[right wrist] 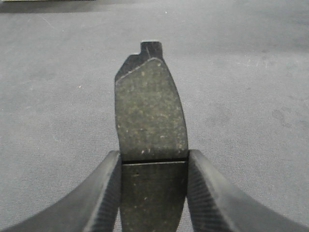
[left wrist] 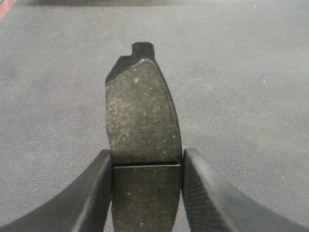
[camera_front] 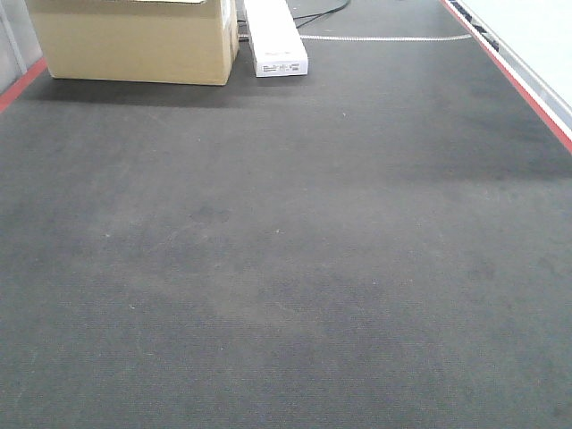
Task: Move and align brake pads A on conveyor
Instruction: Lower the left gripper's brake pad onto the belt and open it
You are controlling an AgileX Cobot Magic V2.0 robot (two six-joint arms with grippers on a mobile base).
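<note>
The belt [camera_front: 286, 268] looks matt and felt-like, the left arm's pad [left wrist: 142, 116] and right arm's pad [right wrist: 150, 111] gritty, the upper-left box [camera_front: 134, 40] cardboard.

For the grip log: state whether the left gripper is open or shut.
Left gripper is shut on a brake pad; both fingers press its edges.

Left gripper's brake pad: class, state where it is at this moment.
In the left wrist view, centre frame, the brake pad is clamped at its groove between the left gripper's fingers, with the conveyor belt behind it.

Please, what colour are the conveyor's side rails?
Red; the side rails show best in the exterior front-facing view.
</note>
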